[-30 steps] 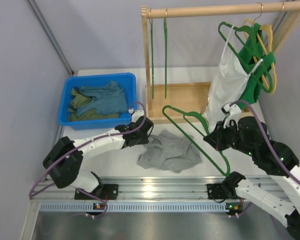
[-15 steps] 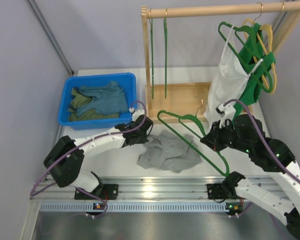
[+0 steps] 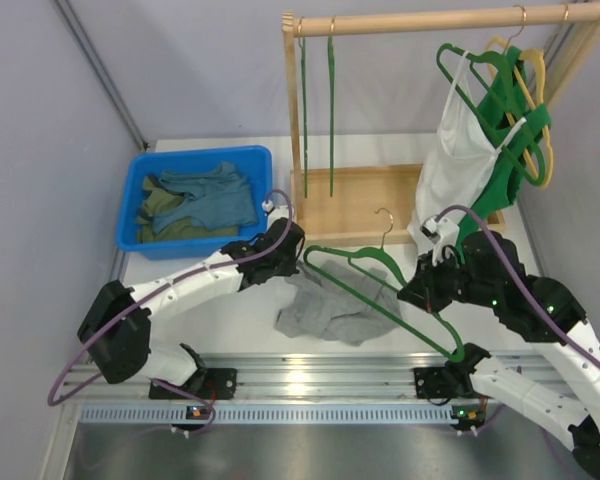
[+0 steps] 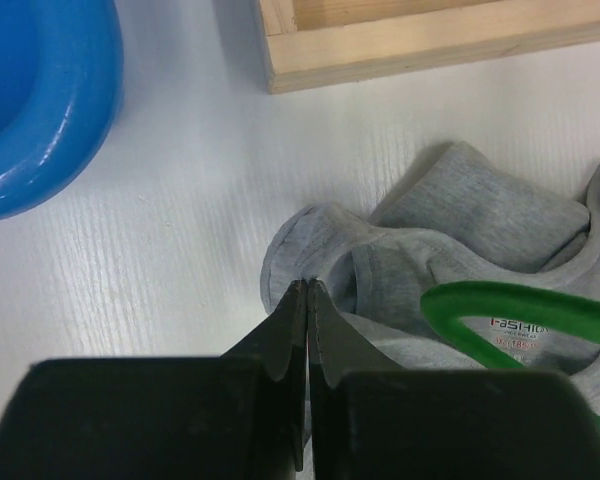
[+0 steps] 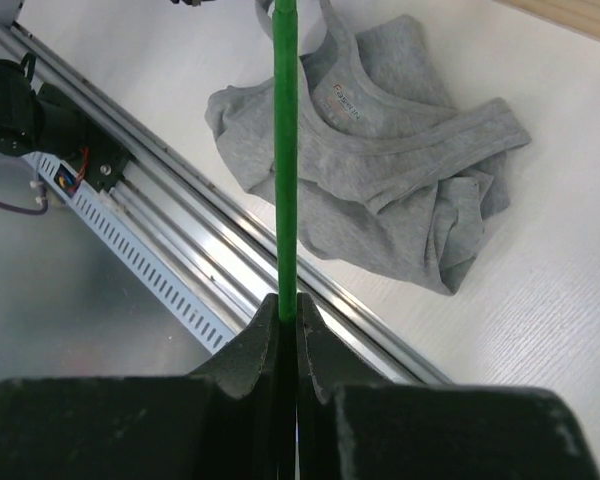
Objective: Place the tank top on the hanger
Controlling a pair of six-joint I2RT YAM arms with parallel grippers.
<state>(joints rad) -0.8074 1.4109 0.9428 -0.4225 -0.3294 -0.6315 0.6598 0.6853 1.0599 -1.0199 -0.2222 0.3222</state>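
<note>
The light grey tank top (image 3: 325, 312) lies crumpled on the white table, also in the left wrist view (image 4: 460, 225) and the right wrist view (image 5: 380, 170). My left gripper (image 3: 294, 266) is shut on the tank top's left shoulder strap. My right gripper (image 3: 423, 298) is shut on the thin green hanger (image 5: 285, 150), close to one end of it (image 5: 288, 300). The hanger (image 3: 355, 292) hangs tilted above the tank top, with its gold hook (image 3: 385, 216) pointing to the rack. One green end of the hanger (image 4: 520, 305) crosses over the neckline.
A blue bin (image 3: 140, 190) with teal and olive clothes (image 3: 195, 200) stands at the back left. The wooden rack (image 3: 430, 20) with its base (image 3: 360, 200) stands behind, holding a white tank top (image 3: 460, 160) on thick green hangers and a yellow hanger (image 3: 542, 100). A metal rail (image 3: 310, 375) runs along the near edge.
My left gripper has shut on the tank top's left shoulder strap and drawn it slightly up. My right arm has turned the hanger slightly leftward over the tank top.
</note>
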